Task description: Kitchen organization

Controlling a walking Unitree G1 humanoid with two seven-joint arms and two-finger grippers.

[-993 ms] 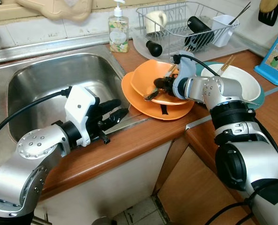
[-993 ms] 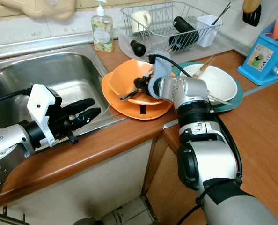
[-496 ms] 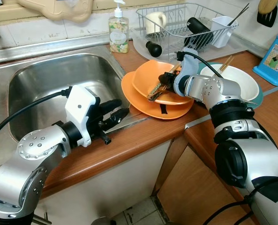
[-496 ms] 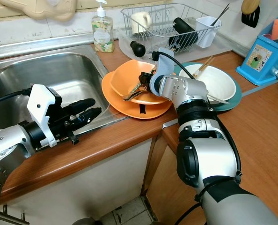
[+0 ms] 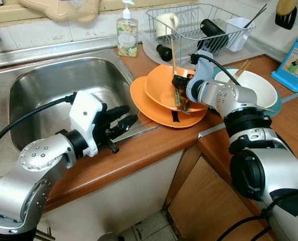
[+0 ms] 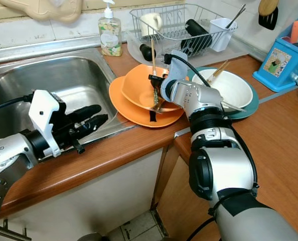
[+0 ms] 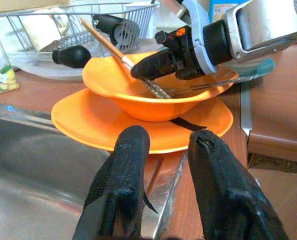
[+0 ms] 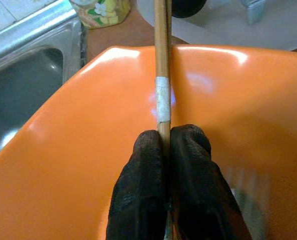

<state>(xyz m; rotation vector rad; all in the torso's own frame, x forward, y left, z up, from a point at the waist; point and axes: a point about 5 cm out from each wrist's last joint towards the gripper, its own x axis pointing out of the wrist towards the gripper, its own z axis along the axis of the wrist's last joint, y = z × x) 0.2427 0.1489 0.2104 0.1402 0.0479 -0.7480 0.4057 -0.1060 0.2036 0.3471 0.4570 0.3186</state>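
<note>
Right tool [image 5: 178,85] clamped on a pair of wooden chopsticks [image 5: 173,56], held nearly upright above the orange bowl [image 5: 161,86]; their lower end is patterned. The bowl rests on an orange plate [image 5: 149,103] on the wooden worktop [image 5: 139,153] beside the sink [image 5: 63,80]. Left tool [image 5: 120,122], fingers narrowly parted and holding nothing, hovers at the sink's edge.

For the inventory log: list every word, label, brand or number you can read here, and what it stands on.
No text can be read.
Soap bottle: a flowered label, its print too small to read.
Blue box: a picture on its face, lettering blurred.
Orange plate: a black strip on its rim, no letters visible.
</note>
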